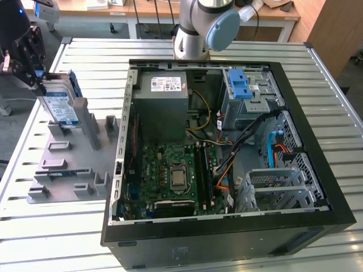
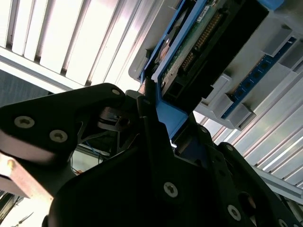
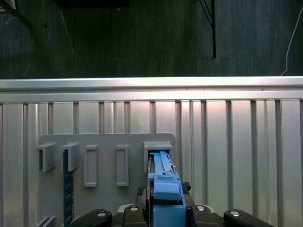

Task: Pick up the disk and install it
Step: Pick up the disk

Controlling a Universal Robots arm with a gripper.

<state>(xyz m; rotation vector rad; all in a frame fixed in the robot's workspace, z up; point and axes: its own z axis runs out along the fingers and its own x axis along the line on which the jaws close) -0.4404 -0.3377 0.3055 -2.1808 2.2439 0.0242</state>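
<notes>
The disk point(image 1: 61, 106) stands on edge at the far end of a grey slotted holder point(image 1: 68, 164), at the exterior view's left. Its white-and-blue label faces the holder's near end and a blue carrier frame runs round its edges. My gripper point(image 1: 41, 85) is at the disk's upper outer corner, shut on the blue frame. In the second wrist view the black fingers point(image 2: 151, 137) clamp the blue frame of the disk point(image 2: 199, 38). In the first wrist view the disk's blue edge point(image 3: 163, 182) sits between the jaws, its end in a slot of the holder point(image 3: 109, 142).
The open case holds a grey power supply box point(image 1: 168, 105), a motherboard point(image 1: 173, 173), a blue ridged latch on a drive bay point(image 1: 241, 85) and a metal drive cage point(image 1: 272, 187). The holder has several other slots and blocks. The slatted metal table point(image 1: 51, 226) ends just beyond the holder.
</notes>
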